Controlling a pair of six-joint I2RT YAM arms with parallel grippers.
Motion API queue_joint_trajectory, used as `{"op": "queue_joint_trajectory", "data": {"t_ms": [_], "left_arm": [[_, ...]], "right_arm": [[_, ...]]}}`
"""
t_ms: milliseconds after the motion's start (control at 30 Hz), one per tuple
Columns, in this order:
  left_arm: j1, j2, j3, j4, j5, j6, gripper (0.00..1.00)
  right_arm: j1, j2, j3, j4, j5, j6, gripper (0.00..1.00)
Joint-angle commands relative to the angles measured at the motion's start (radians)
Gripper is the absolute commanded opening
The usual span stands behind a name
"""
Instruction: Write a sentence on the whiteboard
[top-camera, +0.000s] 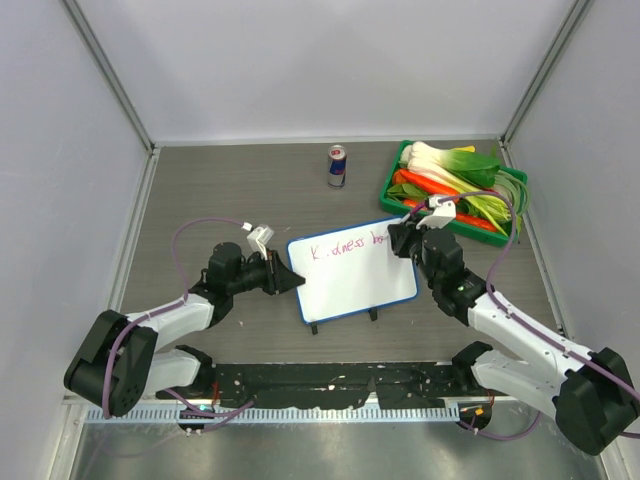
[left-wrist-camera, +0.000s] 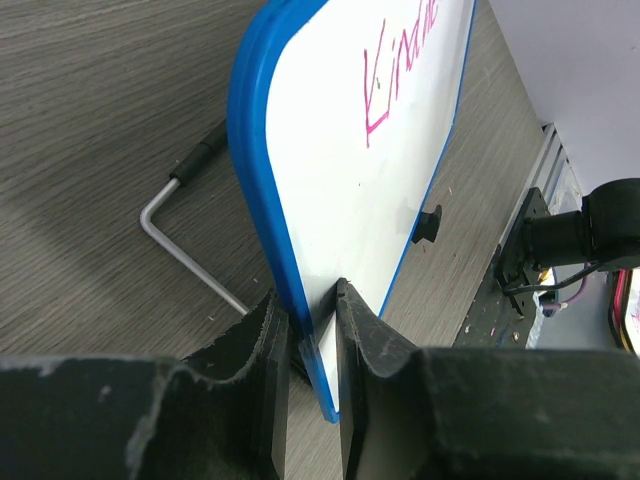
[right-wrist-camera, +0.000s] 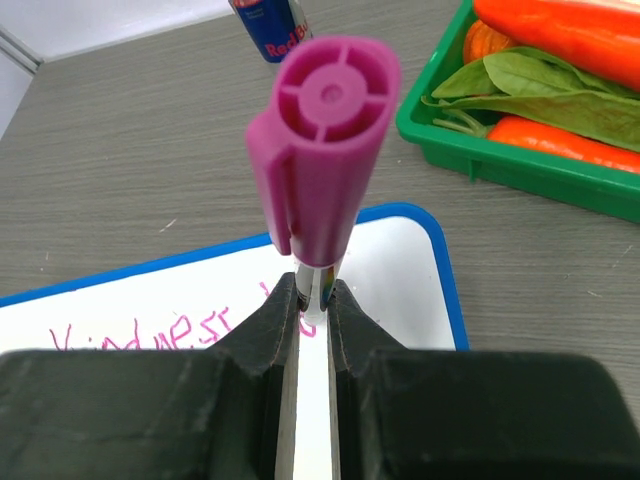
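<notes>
Whiteboard rim between left fingers

A drink can stands left of a green tray of vegetables.

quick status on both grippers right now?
left gripper: closed on the blue rim of the whiteboard.
right gripper: closed on the pink marker.

1. Handwritten in magenta on the whiteboard: sentence reading "Kindness", followed by the start of another word, too unclear to read.
2. Printed on the blue-and-silver can: "Red B", cut off at the frame edge.
</notes>
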Motion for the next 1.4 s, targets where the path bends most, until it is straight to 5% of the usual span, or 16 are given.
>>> {"op": "queue_joint_trajectory", "data": {"t_ms": [0,1367], "left_arm": [[-0.012,0.016,0.015,-0.029,-0.023,0.065,0.0],[-0.012,0.018,0.015,-0.029,-0.02,0.063,0.0]], "right_arm": [[-0.003,-0.045,0.065,0.02,0.04,-0.006,0.01],[-0.003,0.019,0.044,0.001,0.092,-0.031,0.01]]}}
